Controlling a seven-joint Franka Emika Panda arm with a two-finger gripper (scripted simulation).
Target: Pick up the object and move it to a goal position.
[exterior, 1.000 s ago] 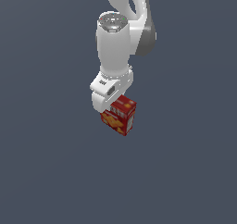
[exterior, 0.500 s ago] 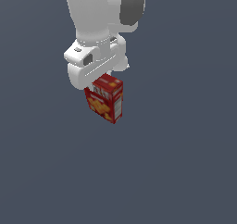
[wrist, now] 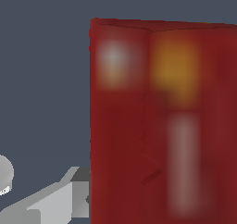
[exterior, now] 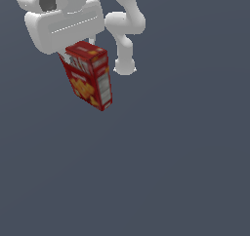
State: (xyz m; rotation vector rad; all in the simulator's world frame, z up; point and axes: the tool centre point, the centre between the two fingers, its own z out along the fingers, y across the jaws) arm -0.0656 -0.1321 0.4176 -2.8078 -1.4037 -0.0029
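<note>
The object, a red cracker box (exterior: 90, 76) with yellow-orange crackers on its front and a white side panel, hangs tilted in the air below the white hand in the exterior view. My gripper (exterior: 78, 49) is shut on its upper end; the fingers are mostly hidden behind the hand and the box. In the wrist view the box (wrist: 162, 121) fills most of the picture, blurred and very close, with a grey finger (wrist: 69, 197) beside its lower edge.
The arm's white links and base (exterior: 124, 35) stand behind the box in the exterior view. Around them is plain dark grey floor (exterior: 171, 171). A pale round part (wrist: 4, 174) shows at the wrist view's edge.
The hand and the held box have moved towards the exterior view's upper left and closer to the camera, appearing much larger. The box stays gripped.
</note>
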